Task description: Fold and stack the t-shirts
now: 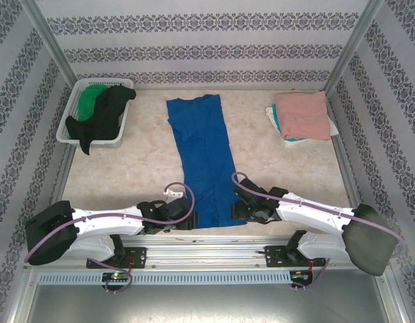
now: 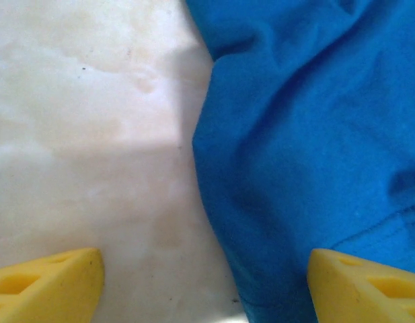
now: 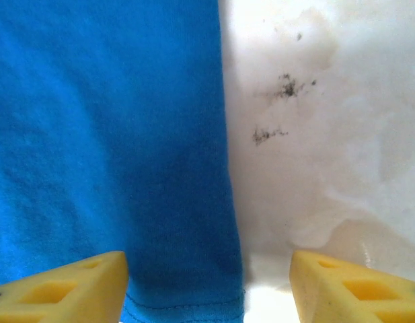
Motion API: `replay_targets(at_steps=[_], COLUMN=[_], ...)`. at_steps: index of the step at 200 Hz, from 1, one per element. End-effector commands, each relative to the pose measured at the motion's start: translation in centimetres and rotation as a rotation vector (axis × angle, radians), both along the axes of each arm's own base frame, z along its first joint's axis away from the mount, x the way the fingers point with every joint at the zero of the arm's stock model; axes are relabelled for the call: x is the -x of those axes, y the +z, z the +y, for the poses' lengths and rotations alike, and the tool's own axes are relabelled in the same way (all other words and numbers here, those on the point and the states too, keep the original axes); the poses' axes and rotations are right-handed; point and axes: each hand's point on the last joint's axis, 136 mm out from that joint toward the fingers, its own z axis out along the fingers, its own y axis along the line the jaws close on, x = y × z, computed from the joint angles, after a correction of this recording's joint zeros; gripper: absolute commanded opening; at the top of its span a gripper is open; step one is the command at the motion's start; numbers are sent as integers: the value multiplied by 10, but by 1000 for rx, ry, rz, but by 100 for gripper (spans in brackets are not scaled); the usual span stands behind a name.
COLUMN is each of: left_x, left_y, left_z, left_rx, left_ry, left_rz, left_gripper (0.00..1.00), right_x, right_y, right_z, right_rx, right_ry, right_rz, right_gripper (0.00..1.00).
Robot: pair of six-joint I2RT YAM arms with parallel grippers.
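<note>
Along the middle of the tabletop (image 1: 120, 171), from above, a soft royal-blue t-shirt (image 1: 202, 158) lies as a long strip. Left wrist: wedge-shaped yellow left fingers (image 2: 49, 286) stand parted astride its rumpled edge. Right wrist: right fingers (image 3: 62, 289) stand parted over its stitched hem.

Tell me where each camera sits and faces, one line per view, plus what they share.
Top external: above and behind, looking down at the table, both arms in view.
Left wrist: on the left gripper, facing down at the blue t-shirt's left edge, yellow fingers showing.
Right wrist: on the right gripper, facing down at its right edge, yellow fingers showing.
Shared: the blue t-shirt.
</note>
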Motion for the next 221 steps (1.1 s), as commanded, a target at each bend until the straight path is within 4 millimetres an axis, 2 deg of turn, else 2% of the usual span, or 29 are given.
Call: replay_targets(at_steps=[1, 27, 75, 107, 138, 157, 169, 205, 221], left_x=[15, 12, 15, 15, 11, 9, 10, 19, 21], left_y=[-8, 1, 16, 23, 37, 45, 42, 17, 12], left_z=[-36, -52, -70, -62, -57, -59, -60, -57, -50], left_rx=[141, 216, 267, 230, 227, 246, 245, 214, 179], left_ry=[-15, -26, -72, -59, -45, -44, -49, -43, -32], left_rz=[74, 53, 49, 44, 9, -8, 3, 66, 78], left_gripper=[78, 67, 61, 59, 59, 59, 59, 58, 58], right_x=[11, 17, 19, 19, 19, 19, 19, 17, 18], right_y=[-8, -9, -8, -2, -1, -2, -1, 3, 3], right_z=[0, 10, 17, 20, 19, 17, 14, 8, 4], right_rx=[-17, -44, -56, -70, -67, -52, -39, -31, -21], right_ry=[-22, -2, 9, 19, 24, 22, 23, 12, 7], right_rz=[45, 58, 46, 32, 28, 24, 19, -6, -5], right_gripper=[64, 61, 52, 47, 45, 42, 42, 43, 48])
